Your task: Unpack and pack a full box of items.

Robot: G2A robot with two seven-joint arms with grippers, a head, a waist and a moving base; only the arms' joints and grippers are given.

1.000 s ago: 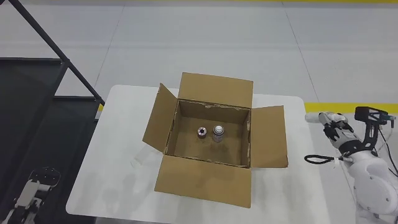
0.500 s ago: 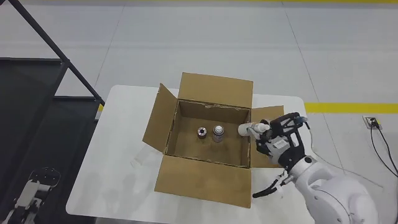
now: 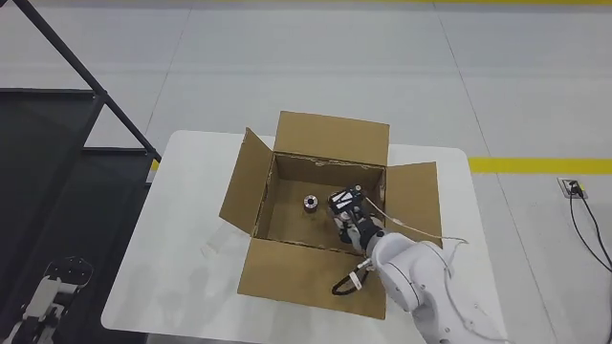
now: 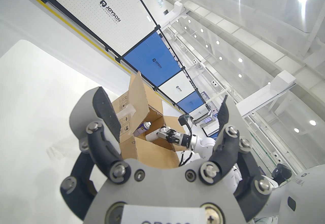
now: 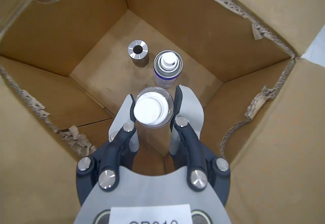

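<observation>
Pads of the left gripper (image 4: 162, 99) stand wide apart, low off the near left corner of the table (image 3: 191, 248), well apart from the box (image 5: 182, 6). Inside the box, near its right wall, the right gripper (image 5: 154, 102) is clamped on a clear bottle (image 5: 150, 111) close to its white cap, seemingly above the floor. Just beyond it stands the spray can (image 5: 168, 64), then the metal cylinder (image 5: 137, 51), both upright mid-floor. Likely trouble: lowering with any forward drift could knock the can into the cylinder, and letting go too high could let the bottle drop and topple.
</observation>
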